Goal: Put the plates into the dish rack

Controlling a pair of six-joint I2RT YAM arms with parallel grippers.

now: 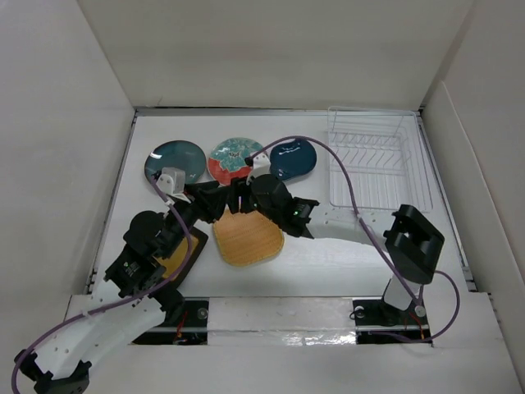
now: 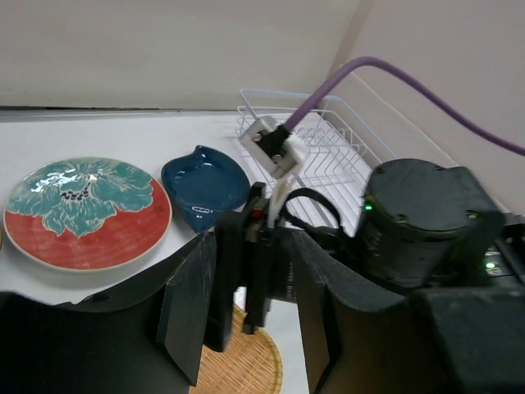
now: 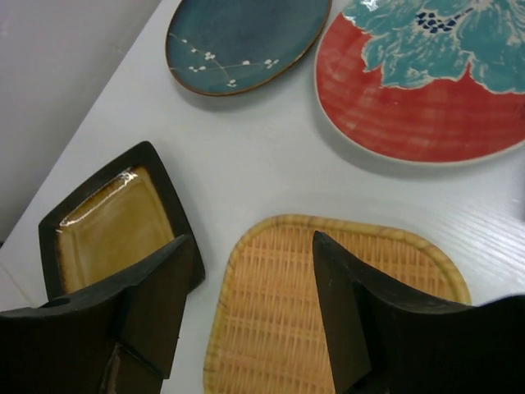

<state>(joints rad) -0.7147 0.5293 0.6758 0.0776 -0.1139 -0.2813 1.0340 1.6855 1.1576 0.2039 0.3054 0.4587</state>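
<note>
- The tan woven rounded square plate (image 3: 328,287) lies flat on the white bench (image 3: 246,172), straight under the right arm's fingers (image 3: 160,287).
- Those fingers are spread apart and hold nothing. The plate's round edge shows in the gap between them.
- The left arm's fingers (image 2: 193,304) are spread too and hold nothing. They hang close by, facing the right arm.
- I think the right arm is better placed to grab the plate.
- The white wire dish rack (image 1: 377,160) sits well apart, far off to the right.
</note>
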